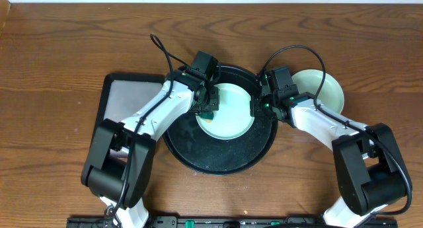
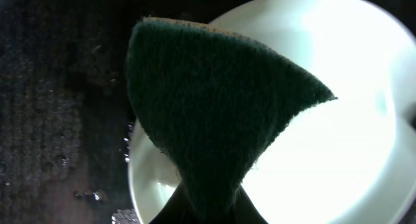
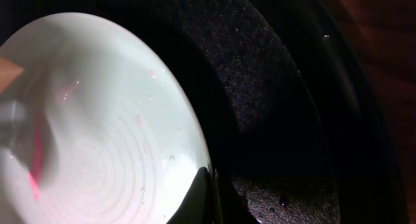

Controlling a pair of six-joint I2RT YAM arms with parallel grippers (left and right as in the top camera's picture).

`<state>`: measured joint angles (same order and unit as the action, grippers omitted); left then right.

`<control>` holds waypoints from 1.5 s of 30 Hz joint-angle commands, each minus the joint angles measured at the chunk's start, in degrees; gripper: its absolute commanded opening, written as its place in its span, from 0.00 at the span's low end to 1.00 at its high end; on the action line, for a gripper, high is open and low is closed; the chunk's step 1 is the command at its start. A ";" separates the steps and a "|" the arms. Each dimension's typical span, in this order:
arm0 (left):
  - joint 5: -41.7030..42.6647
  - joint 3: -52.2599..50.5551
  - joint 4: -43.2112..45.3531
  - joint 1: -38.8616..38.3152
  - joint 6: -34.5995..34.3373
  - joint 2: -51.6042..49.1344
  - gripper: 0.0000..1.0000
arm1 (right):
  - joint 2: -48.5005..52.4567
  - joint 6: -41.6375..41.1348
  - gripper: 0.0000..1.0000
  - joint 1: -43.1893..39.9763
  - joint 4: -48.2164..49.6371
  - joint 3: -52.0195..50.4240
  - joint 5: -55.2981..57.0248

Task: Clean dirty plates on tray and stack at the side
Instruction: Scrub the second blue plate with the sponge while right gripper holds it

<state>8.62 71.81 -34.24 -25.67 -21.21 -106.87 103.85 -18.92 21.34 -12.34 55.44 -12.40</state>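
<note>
A pale mint-blue plate (image 1: pixel 228 112) lies in the round black tray (image 1: pixel 221 158). My left gripper (image 1: pixel 207 108) is shut on a green sponge (image 2: pixel 214 113) and holds it on the plate's left part (image 2: pixel 338 152). My right gripper (image 1: pixel 255 107) is shut on the plate's right rim (image 3: pixel 162 120), one finger on each side of the rim (image 3: pixel 211 201). Reddish smears show on the plate in the right wrist view. A second pale plate (image 1: pixel 324 89) sits on the table to the right of the tray. The yellow plate is out of view.
A rectangular black tray with a grey inside (image 1: pixel 122 99) lies left of the round tray, partly under my left arm. The black tray's wet floor (image 3: pixel 286 87) surrounds the plate. Cables loop above both wrists.
</note>
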 commanded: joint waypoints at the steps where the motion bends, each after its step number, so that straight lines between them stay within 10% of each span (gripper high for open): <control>1: -2.27 -0.46 0.13 -0.04 -0.57 -1.05 0.07 | -1.22 -0.76 0.01 0.13 -0.11 0.61 1.62; 23: -4.02 -0.48 2.49 -4.02 -4.07 -10.23 0.08 | -1.22 -0.76 0.01 0.13 -0.35 0.61 1.60; 36: 19.15 -0.07 9.64 -6.38 -3.96 -11.96 0.08 | -1.20 -0.76 0.01 0.13 -0.28 0.61 1.60; 45: 14.58 2.91 5.79 -6.38 -1.38 -4.44 0.07 | -1.22 -0.76 0.01 0.13 -0.28 0.61 1.60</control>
<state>23.97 73.56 -26.37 -31.40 -23.75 -115.02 103.85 -18.92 21.34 -12.38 55.44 -12.25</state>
